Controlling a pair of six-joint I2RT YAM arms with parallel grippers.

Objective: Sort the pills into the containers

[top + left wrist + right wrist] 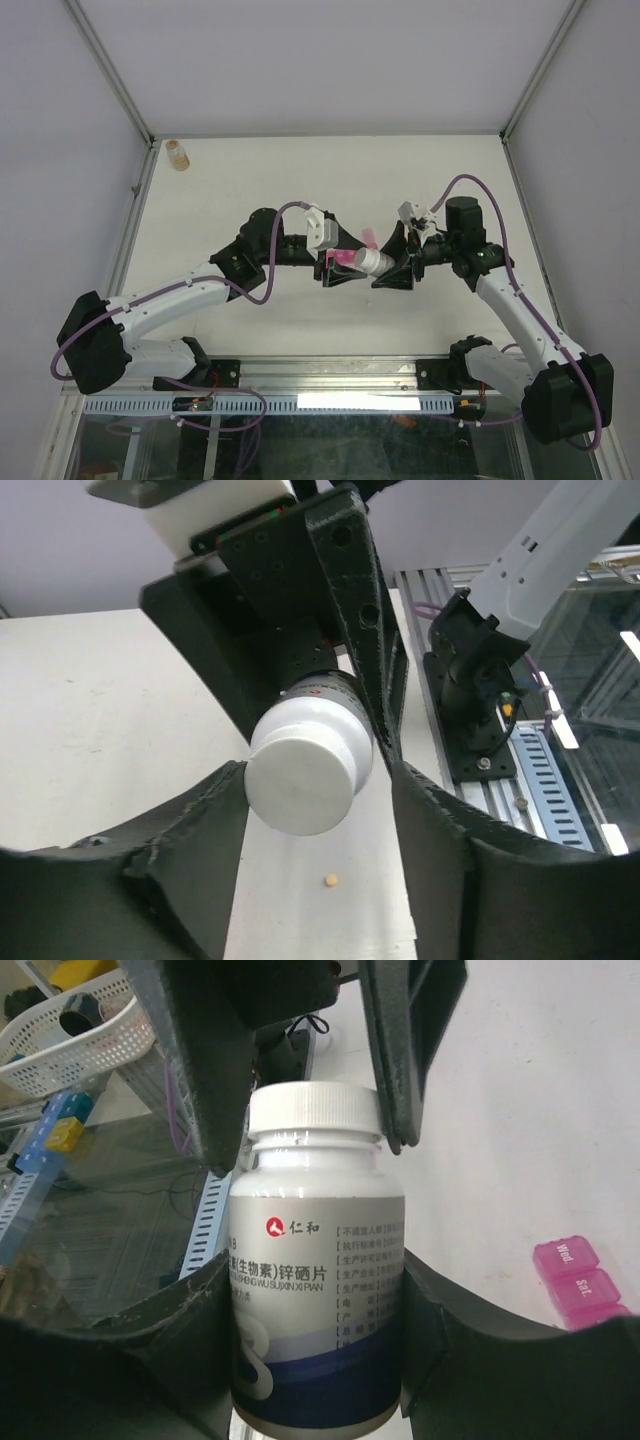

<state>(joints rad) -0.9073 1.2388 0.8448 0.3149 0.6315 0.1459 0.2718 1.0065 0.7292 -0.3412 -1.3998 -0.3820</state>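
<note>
Both arms meet over table [300, 180] centre, the R one holding one white bottle [320, 1260] horizontally between them, clear of the surface. R gripper [315, 1270]: jaws part open, clamped on the bottle body at label level, pads [440, 1340] touching both sides. L gripper [315, 780]: jaws open, set around the white cap [305, 770]. In the R wrist view its fingers [400, 1060] lie to either side of the cap, without a grip on it. The cap is seated on the bottle neck. Containers [580, 1280]: pink organiser strip lies flat on the table, under and just beside the bottle. In the top view it is partly hidden by the L gripper. Two compartments show in the R wrist view, with day labels on top; contents can't be made out. Pills: one small tan pill [331, 880] lies loose on the table below the cap, apart from the organiser. Small amber bottle [178, 153] stands upright at the far L corner, well apart from both arms.
</note>
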